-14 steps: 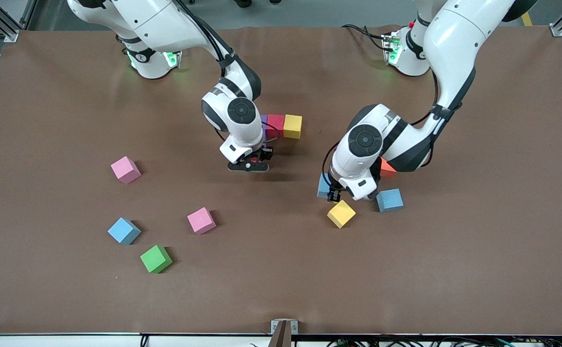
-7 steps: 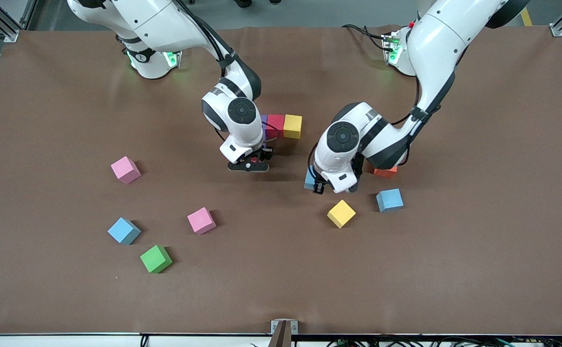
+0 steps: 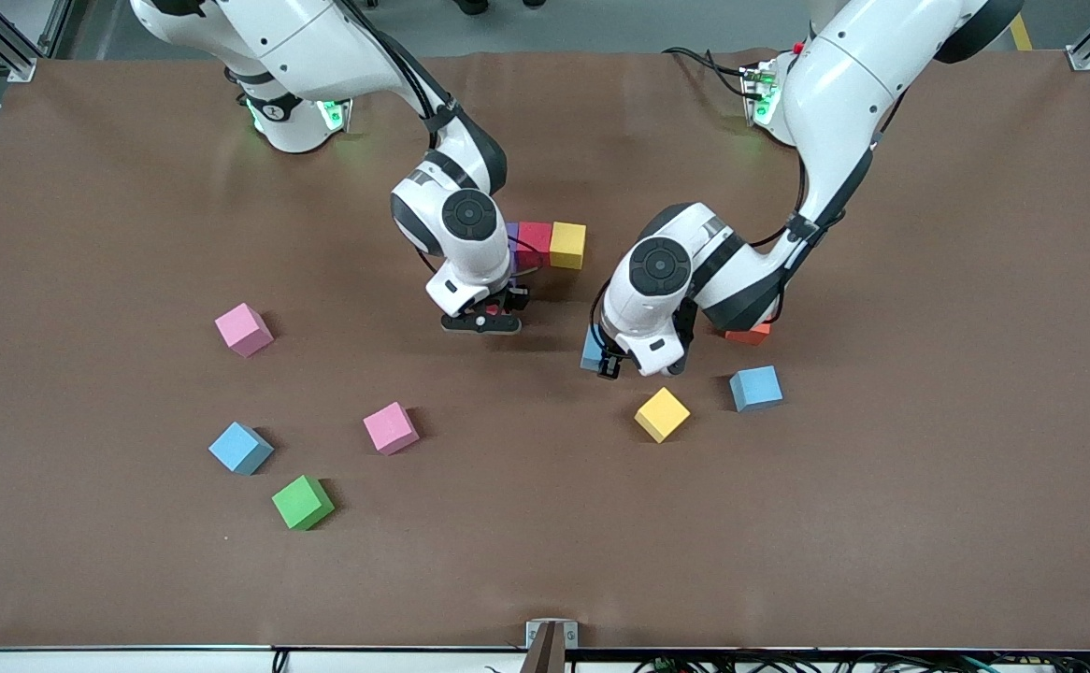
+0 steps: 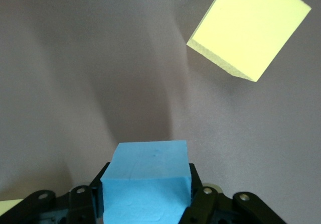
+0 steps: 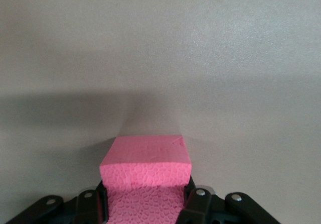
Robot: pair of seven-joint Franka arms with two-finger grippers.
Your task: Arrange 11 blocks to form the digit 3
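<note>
Light blue cube (image 4: 148, 181), clamped in left gripper (image 3: 612, 363), has shifted toward centre-frame row; right gripper (image 5: 145, 204) stays clamped on red cube (image 5: 146, 176).

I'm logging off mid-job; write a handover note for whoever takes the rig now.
Left end effector: shut on a light blue foam cube, over the table beside the loose yellow foam cube.
Right end effector: shut on a red foam cube, over the table by the started row.
Done: one touching row of purple, red and yellow foam cubes.
Left: the rest of the 3. Loose: orange foam cube, pink foam cubes, other light blue cubes. Skip the green foam cube.
</note>
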